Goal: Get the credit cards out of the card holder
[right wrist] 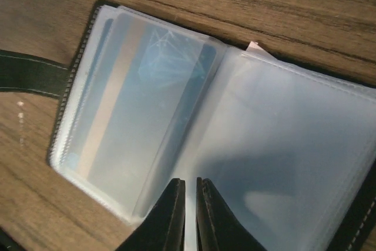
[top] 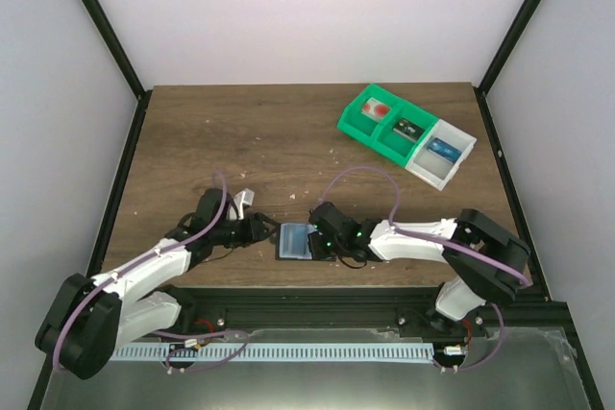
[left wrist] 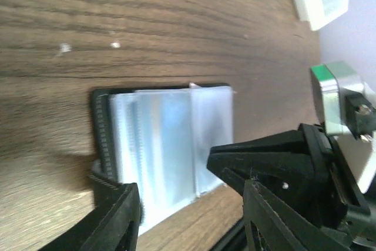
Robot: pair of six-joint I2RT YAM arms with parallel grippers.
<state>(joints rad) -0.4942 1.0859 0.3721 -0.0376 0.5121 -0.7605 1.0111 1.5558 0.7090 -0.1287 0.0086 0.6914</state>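
1. The table (top: 240, 132) carries everything. The compartment trays (top: 391, 120) sit well apart at its far right, probably where the cards will go
2. The card holder (top: 294, 240) lies spread open near the front edge, between both grippers, with its clear sleeves up for access
3. The left gripper (left wrist: 173, 180) gapes wide and holds nothing, hovering by the holder's left edge
4. The right gripper (right wrist: 189, 195) is closed to a slit, hovering over the sleeves near the fold
5. A bluish card (right wrist: 117, 110) with a tan stripe sits sleeved, and no writing on it is legible
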